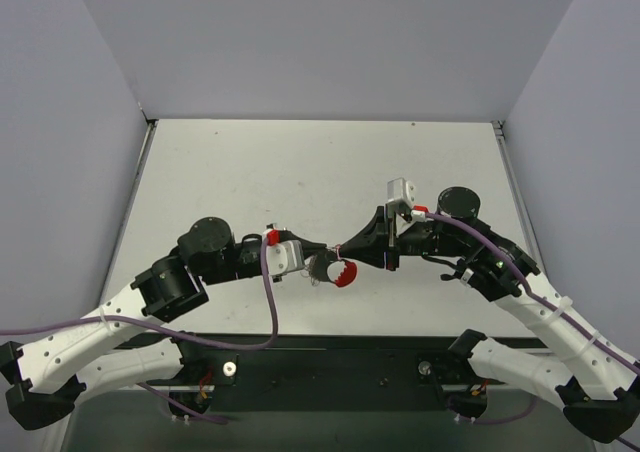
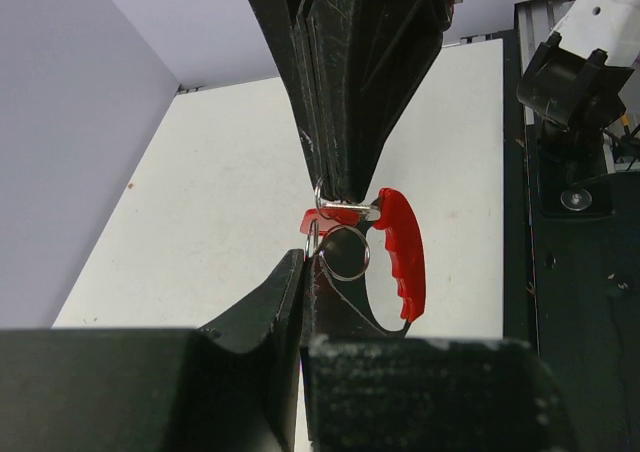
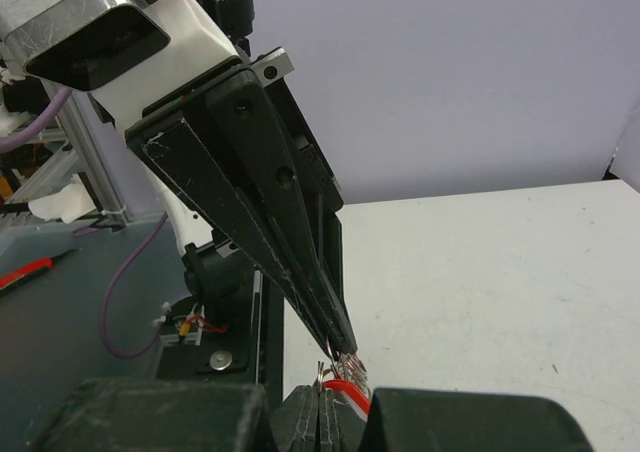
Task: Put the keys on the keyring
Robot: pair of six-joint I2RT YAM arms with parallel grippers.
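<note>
Above the near middle of the table, my left gripper [image 1: 322,254] and right gripper [image 1: 340,251] meet tip to tip. The keyring's curved red band [image 1: 346,275] hangs just below them. In the left wrist view the left gripper [image 2: 308,255] is shut on the thin wire of the keyring's silver ring [image 2: 367,259], with the red band [image 2: 402,252] to its right. The right gripper [image 2: 335,194] comes down from above, shut on a small silver and red piece, seemingly the key [image 2: 318,217]. In the right wrist view the right gripper [image 3: 319,390] pinches silver metal, the left gripper [image 3: 345,344] right over it.
The white table [image 1: 300,172] is walled at the back and on both sides. A black base rail [image 1: 330,362] runs along the near edge, and a purple cable [image 1: 268,302] loops from the left arm down to it.
</note>
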